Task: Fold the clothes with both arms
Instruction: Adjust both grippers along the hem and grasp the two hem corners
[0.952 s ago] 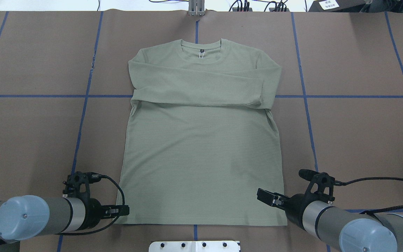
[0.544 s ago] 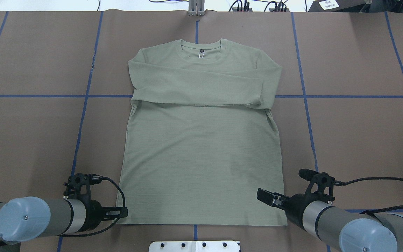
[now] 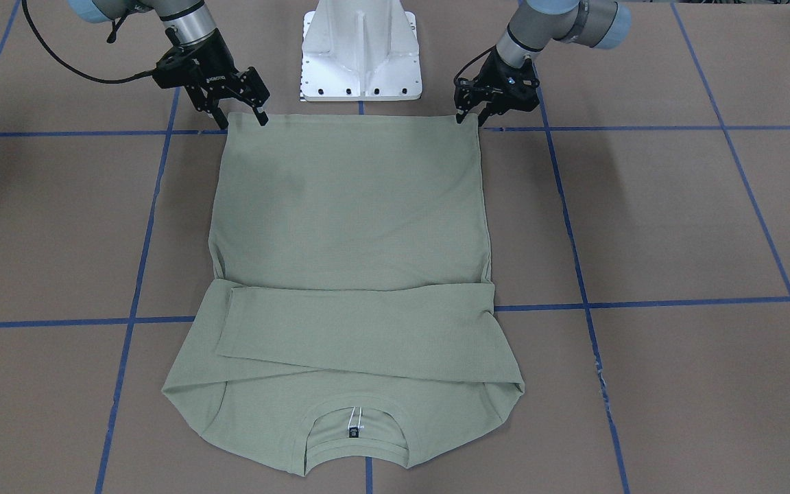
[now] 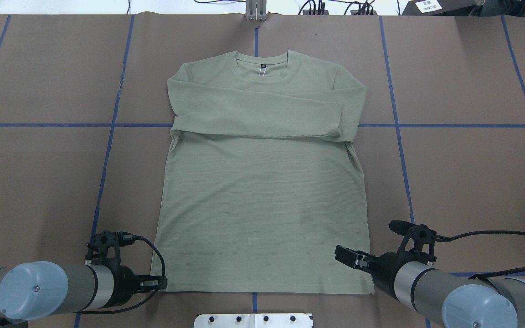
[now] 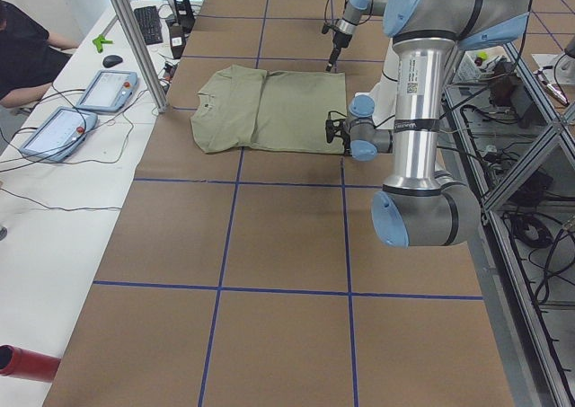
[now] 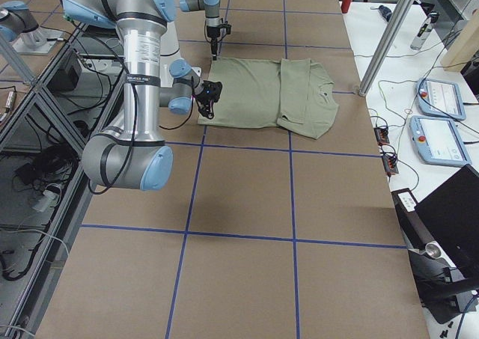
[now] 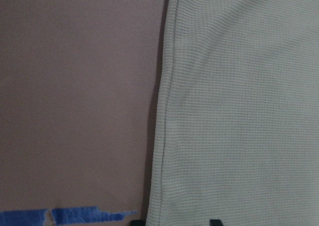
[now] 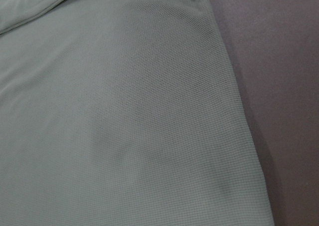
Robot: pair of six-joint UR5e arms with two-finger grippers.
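Observation:
The clothes are one pale sage-green long-sleeved shirt (image 4: pixel 262 191) (image 3: pixel 347 206) lying flat, collar away from the robot, both sleeves folded across the chest. My left gripper (image 4: pixel 160 283) (image 3: pixel 470 120) is open and low at the hem's left corner; in the left wrist view its two fingertips straddle the shirt's side edge (image 7: pixel 164 136). My right gripper (image 4: pixel 342 254) (image 3: pixel 244 122) is open wide, held just over the hem's right corner. Only fabric (image 8: pixel 124 126) and table show in the right wrist view, with no fingers in sight.
The white pedestal base (image 3: pixel 361 55) stands just behind the hem. Blue tape lines (image 4: pixel 394 125) cross the brown table cover. In the exterior left view a metal post (image 5: pixel 135 39), two pendants (image 5: pixel 103 88) and a seated person (image 5: pixel 22 48) are beyond the table's far side.
The left gripper has slid back toward the robot and down to the hem's left corner. The right arm and the shirt have not moved.

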